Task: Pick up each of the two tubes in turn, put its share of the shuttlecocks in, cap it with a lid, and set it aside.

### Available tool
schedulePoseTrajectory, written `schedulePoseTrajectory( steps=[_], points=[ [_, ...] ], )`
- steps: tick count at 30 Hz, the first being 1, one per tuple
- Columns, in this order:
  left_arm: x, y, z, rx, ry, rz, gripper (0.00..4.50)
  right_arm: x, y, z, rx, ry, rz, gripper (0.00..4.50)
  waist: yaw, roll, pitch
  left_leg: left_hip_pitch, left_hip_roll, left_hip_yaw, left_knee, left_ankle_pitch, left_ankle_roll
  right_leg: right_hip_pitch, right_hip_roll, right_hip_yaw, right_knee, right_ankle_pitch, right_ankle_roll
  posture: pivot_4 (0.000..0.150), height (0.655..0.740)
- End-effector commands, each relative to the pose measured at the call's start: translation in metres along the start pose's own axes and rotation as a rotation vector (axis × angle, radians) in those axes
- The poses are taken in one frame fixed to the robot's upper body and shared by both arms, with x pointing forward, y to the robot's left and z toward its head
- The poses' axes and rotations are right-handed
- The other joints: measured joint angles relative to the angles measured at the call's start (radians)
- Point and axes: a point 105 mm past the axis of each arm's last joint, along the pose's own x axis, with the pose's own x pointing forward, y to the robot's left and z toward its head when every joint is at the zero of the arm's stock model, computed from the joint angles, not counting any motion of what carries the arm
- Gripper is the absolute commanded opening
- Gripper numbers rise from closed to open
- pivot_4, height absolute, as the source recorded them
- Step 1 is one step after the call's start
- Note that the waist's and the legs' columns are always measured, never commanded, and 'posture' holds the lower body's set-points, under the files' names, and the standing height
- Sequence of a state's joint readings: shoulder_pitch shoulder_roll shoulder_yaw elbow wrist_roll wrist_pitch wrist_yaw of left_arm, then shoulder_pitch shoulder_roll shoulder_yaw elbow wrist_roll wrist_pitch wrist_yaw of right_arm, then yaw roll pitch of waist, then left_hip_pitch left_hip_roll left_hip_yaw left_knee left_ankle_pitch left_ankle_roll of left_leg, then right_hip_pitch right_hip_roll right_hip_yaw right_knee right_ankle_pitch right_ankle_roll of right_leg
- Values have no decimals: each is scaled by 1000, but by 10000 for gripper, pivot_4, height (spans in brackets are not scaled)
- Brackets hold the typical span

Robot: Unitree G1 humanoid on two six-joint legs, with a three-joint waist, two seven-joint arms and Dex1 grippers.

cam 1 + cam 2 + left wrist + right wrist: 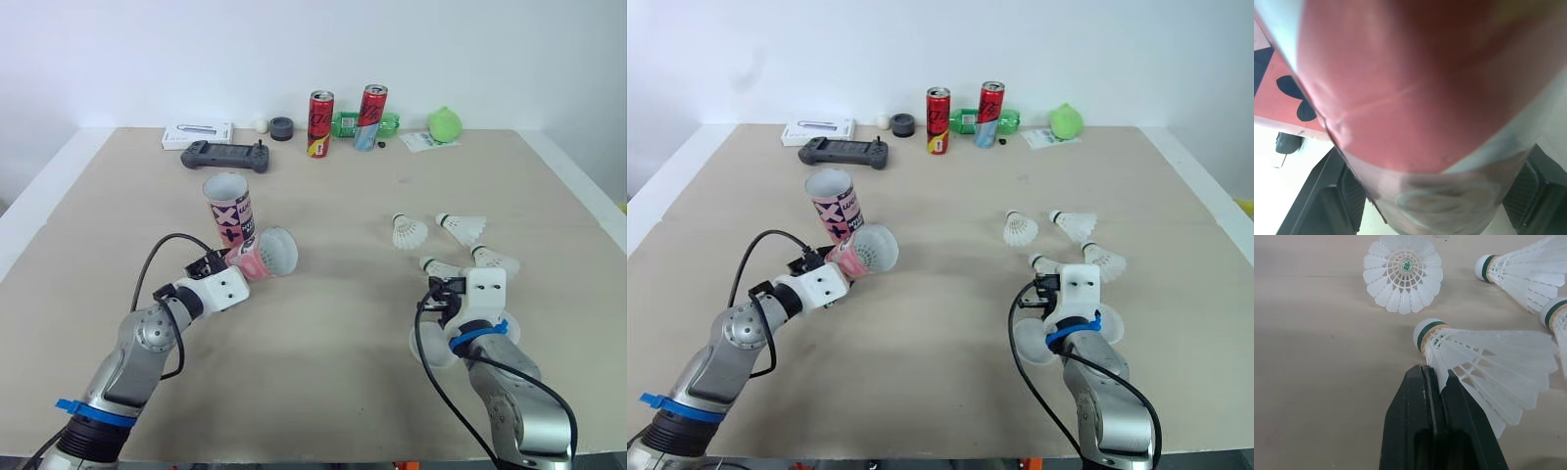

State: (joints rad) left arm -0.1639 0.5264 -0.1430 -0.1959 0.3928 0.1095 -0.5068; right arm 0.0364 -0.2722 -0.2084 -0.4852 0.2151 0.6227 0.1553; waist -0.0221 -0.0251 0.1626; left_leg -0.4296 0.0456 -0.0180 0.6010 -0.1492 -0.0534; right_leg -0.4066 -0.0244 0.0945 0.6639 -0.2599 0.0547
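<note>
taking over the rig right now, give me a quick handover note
Left hand: shut on the tube, held tilted with its open mouth toward the right hand.
Right hand: shut on the feather skirt of one shuttlecock, low at the table.
The second tube stands open just behind the held one. Three loose shuttlecocks lie just past the right hand. Two white discs, probably the lids, lie on its near side.
Done: first tube picked up, first shuttlecock put in it.
Left: finish loading both tubes, cap them, set them aside.
</note>
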Motion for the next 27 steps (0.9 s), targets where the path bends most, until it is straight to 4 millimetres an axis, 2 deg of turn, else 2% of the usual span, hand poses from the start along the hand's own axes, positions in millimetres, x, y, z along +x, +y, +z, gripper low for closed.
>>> schedulePoseTrajectory(
  steps=[1,3,5,7,11,15,20,26,27],
  points=[
    [4,-14,2,-7,-10,-50,31989,-10,-1,31,-49,-137,79,207,0,0,0,0,0,0,0,0,0,0,0,0,0,0,0,1500,7400],
    [4,-14,2,-7,-10,-50,31989,-15,7,44,-65,-205,180,207,0,0,0,0,0,0,0,0,0,0,0,0,0,0,0,1500,7400],
    [5,-15,2,-7,-10,-51,31989,-29,36,75,-72,-326,436,207,-1,1,0,1,0,0,0,0,0,0,0,0,0,0,0,1500,7400],
    [6,-15,2,-7,-10,-53,31989,-38,57,85,-100,-333,615,207,-3,1,0,1,0,0,0,0,0,1,1,1,0,0,0,1500,7400],
    [7,-15,1,-10,-6,-52,31989,-41,97,103,-233,-329,875,207,-4,0,0,2,0,0,1,0,0,2,1,0,0,0,0,1500,7400],
    [6,-14,1,-12,-2,-45,31989,-38,122,108,-364,-320,1018,207,0,0,0,1,0,-1,1,0,0,2,1,0,0,0,0,1500,7400],
    [5,-12,1,-21,6,-27,31989,-24,141,112,-450,-327,1083,207,-1,0,0,0,0,-1,1,0,0,1,1,0,0,0,1,1500,7400],
    [5,-15,2,-28,7,-26,31989,-23,167,109,-548,-326,1201,207,-2,0,0,0,0,-1,1,0,0,1,1,0,0,0,0,1500,7400],
    [5,-15,3,-29,7,-25,31989,-24,170,110,-553,-336,1215,3225,-2,0,0,0,0,-1,1,0,0,1,2,0,0,0,0,1500,7400]
  ],
)
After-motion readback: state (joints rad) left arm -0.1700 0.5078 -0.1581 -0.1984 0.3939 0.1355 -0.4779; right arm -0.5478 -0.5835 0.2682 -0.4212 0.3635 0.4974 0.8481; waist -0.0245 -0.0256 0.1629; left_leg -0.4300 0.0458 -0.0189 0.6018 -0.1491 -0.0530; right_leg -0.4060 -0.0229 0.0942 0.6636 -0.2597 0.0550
